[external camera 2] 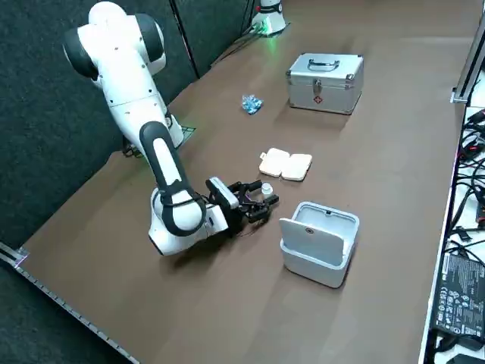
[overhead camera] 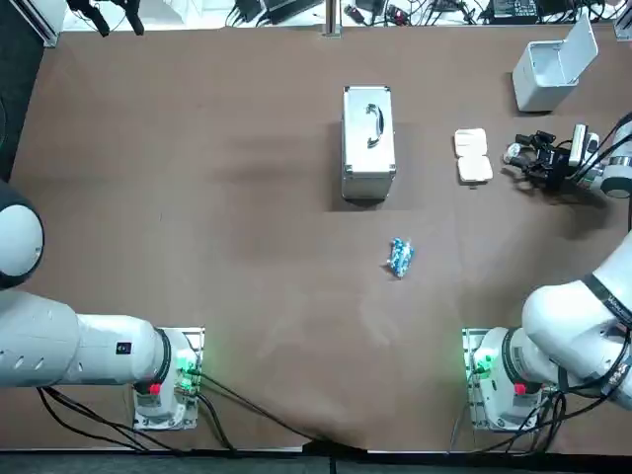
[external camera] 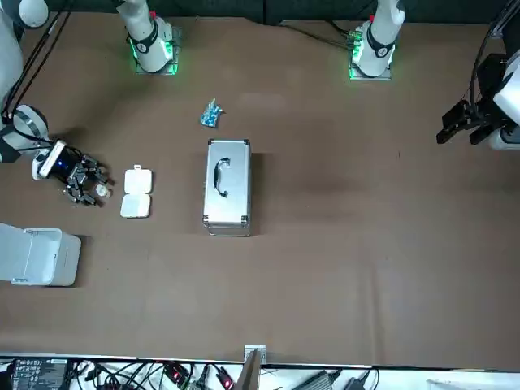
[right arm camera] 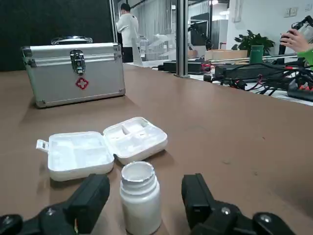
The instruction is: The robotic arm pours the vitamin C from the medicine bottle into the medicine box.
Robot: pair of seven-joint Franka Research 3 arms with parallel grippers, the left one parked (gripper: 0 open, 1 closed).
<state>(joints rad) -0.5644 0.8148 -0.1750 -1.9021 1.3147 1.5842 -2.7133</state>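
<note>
Clearly, the task is at its beginning. Nearest to the wrist camera, the right gripper [right arm camera: 144,200] is low over the table at the robot's far right side, with its jaws open. One black finger stands on each side of the medicine bottle [right arm camera: 140,183], and a gap shows between each finger and the white plastic, so nothing is gripped yet.

The bottle stands upright on the table between the fingers. Its cap is off and the mouth is open to the top. Whether vitamin C is inside, I cannot tell, because the opening is seen from the side.

Just behind the bottle lies the medicine box [right arm camera: 105,147], near to it but not touching. It is opened flat, with both white halves facing up. The compartments that show look empty, so I judge that no pouring is done.

Farther away, in the middle of the table, the silver first-aid case [right arm camera: 73,73] stands closed and well apart from the work. It should not be in the way.

What is left is almost everything. The fingers must close on the bottle, lift it, carry it over the open box, and tilt it until the tablets fall into a compartment. The way is short. The bottle is light and narrow, so an uneven closing could tip it over.
</note>
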